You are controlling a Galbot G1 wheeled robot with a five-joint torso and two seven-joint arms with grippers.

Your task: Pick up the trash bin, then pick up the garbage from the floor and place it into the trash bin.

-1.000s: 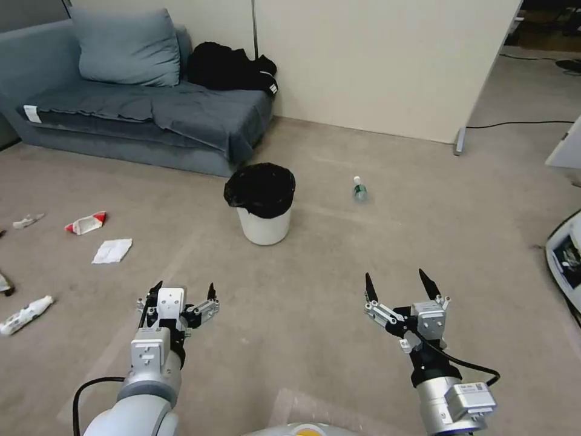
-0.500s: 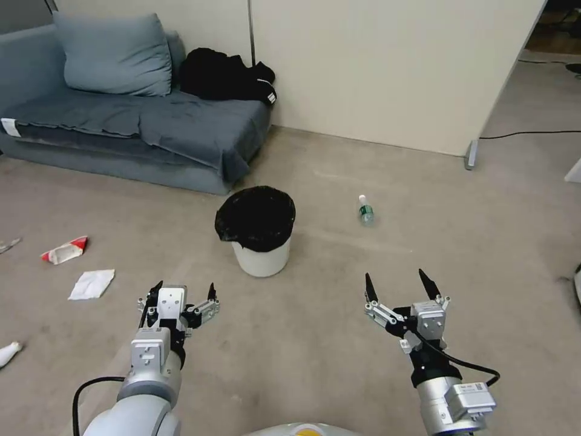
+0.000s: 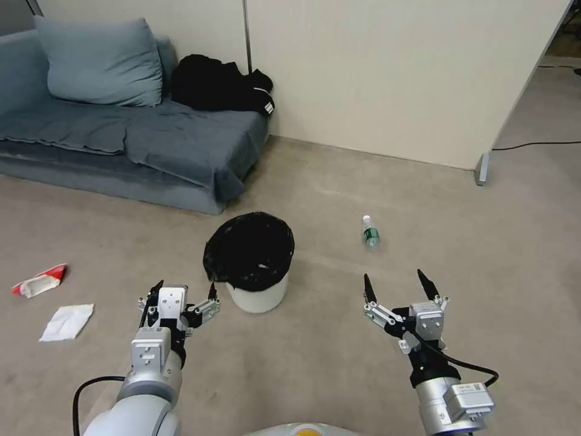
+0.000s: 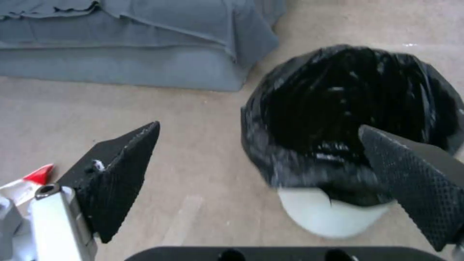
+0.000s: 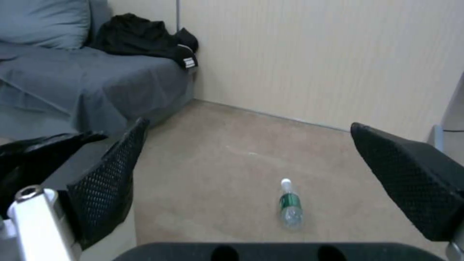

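- The trash bin (image 3: 257,266) is a small round white bucket lined with a crinkly black bag folded over its rim; it stands upright on the carpet at the centre of the head view, just in front of the sofa's (image 3: 121,127) corner.
- Three pieces of garbage lie on the floor: one small bottle (image 3: 370,231) with a green label and white cap, on its side right of the bin; one red-and-white wrapper (image 3: 37,283) at the left edge; one white tissue (image 3: 66,321) just below the wrapper.
- The left gripper (image 3: 183,291) hovers at lower left, near the bin, fingers apart and empty.
- The right gripper (image 3: 394,283) hovers at lower right, below the bottle, fingers spread wide and empty.
- One black garment (image 3: 221,85) and one cushion (image 3: 97,60) rest on the sofa, upper left.
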